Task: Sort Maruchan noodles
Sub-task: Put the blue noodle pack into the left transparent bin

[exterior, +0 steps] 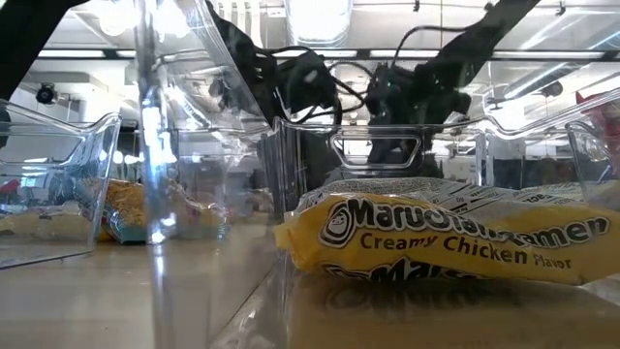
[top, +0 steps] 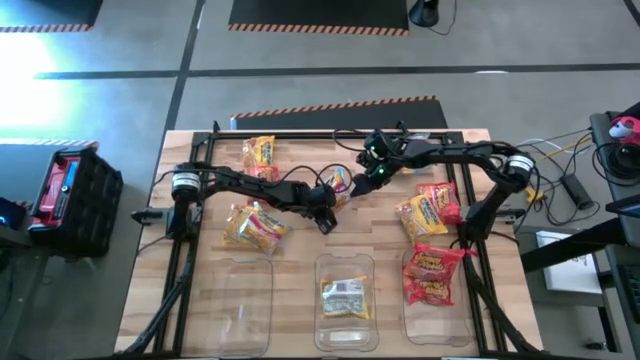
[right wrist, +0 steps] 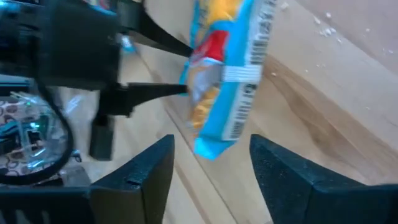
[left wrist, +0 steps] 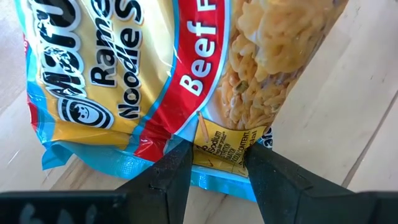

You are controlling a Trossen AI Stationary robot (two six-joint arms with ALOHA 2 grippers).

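A Beef Maruchan packet [left wrist: 155, 74], yellow with a red band and a blue edge, sits at mid-table [top: 341, 181] between the two arms. My left gripper [left wrist: 219, 168] is shut on it. My right gripper [right wrist: 211, 165] is open just beyond the packet [right wrist: 227, 81], with a finger on either side of its lower corner, touching nothing. More packets lie flat on the wood: one at the far left [top: 260, 154], some at the left [top: 254, 226] and some at the right [top: 430, 210]. My left gripper pinches the Beef packet between its two fingers at the blue-edged sealed end, on the yellow printed corner [left wrist: 222, 148]. In the right wrist view its fingers [right wrist: 155, 90] come level at the packet's side. The packet stands on edge, and I cannot tell whether it touches the wood.
Three clear bins stand along the near edge. The left one [top: 240, 268] holds nothing, the middle one [top: 322, 268] a yellow Creamy Chicken packet [exterior: 446, 242], and the right one [top: 408, 300] red packets [top: 435, 275]. A black frame borders the table's far and side edges.
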